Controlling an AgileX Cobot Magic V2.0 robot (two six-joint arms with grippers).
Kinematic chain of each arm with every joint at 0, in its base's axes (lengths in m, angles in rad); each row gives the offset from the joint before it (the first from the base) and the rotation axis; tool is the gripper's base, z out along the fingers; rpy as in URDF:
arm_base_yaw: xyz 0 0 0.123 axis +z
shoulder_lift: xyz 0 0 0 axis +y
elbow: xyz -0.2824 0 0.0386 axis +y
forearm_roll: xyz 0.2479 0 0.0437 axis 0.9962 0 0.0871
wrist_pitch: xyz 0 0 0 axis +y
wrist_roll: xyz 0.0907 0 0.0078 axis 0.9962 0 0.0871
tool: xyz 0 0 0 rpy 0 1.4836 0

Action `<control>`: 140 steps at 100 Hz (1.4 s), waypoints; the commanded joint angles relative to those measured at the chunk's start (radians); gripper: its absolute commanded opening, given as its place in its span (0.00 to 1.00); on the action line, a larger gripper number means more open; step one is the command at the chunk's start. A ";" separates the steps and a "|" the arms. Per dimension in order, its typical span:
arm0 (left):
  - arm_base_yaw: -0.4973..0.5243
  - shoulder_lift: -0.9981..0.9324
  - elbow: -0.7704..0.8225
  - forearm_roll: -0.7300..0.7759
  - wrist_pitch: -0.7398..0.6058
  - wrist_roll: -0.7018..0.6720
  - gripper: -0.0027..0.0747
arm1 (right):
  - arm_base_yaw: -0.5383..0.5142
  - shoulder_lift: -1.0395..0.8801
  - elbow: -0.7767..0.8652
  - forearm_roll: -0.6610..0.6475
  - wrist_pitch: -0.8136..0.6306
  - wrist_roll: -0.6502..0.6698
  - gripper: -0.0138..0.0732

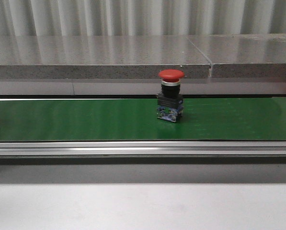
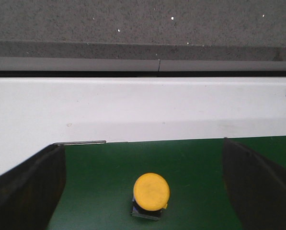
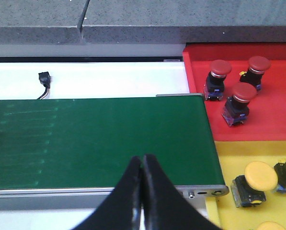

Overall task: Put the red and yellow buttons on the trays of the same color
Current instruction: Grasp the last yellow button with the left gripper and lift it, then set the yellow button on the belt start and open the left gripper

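In the front view, one red mushroom-capped push button (image 1: 171, 95) with a black body and clear-blue base stands upright on the flat green conveyor belt (image 1: 85, 120), near mid-belt; a second small object at the belt's left edge is cut off and cannot be identified. A brushed metal rail (image 1: 143, 148) runs along the belt's near side, a speckled grey stone ledge (image 1: 99, 60) lies behind, and the pale worktop (image 1: 143, 206) sits in front. In the left wrist view, one yellow round-capped push button (image 2: 151, 192) stands on the green belt between the two dark fingers (image 2: 30, 189) of the left pincer (image 2: 143, 191), which is spread wide and touches nothing; a smooth white panel (image 2: 143, 110) lies beyond. In the right wrist view, the right pincer (image 3: 143, 165) has its black tapered tips pressed together, gripping nothing, above the belt's end. Beside that end, the glossy red plastic tray (image 3: 272, 110) holds three red buttons, and the adjoining yellow plastic tray (image 3: 229, 158) shows at least three yellow ones, some cut off by the frame.
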 commanded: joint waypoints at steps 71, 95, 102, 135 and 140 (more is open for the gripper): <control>-0.009 -0.452 0.346 -0.019 -0.105 0.002 0.01 | 0.003 0.000 -0.025 -0.010 -0.073 -0.007 0.08; -0.009 -0.452 0.346 -0.019 -0.105 0.002 0.01 | 0.003 0.000 -0.025 -0.010 -0.083 -0.007 0.08; -0.009 -0.452 0.346 -0.019 -0.105 0.002 0.01 | 0.003 0.000 -0.025 -0.010 -0.115 -0.007 0.08; -0.009 -0.452 0.346 -0.019 -0.105 0.002 0.01 | 0.003 0.000 -0.025 -0.010 -0.120 -0.007 0.08; -0.009 -0.452 0.346 -0.019 -0.105 0.002 0.01 | 0.003 0.000 -0.025 -0.010 -0.118 -0.007 0.09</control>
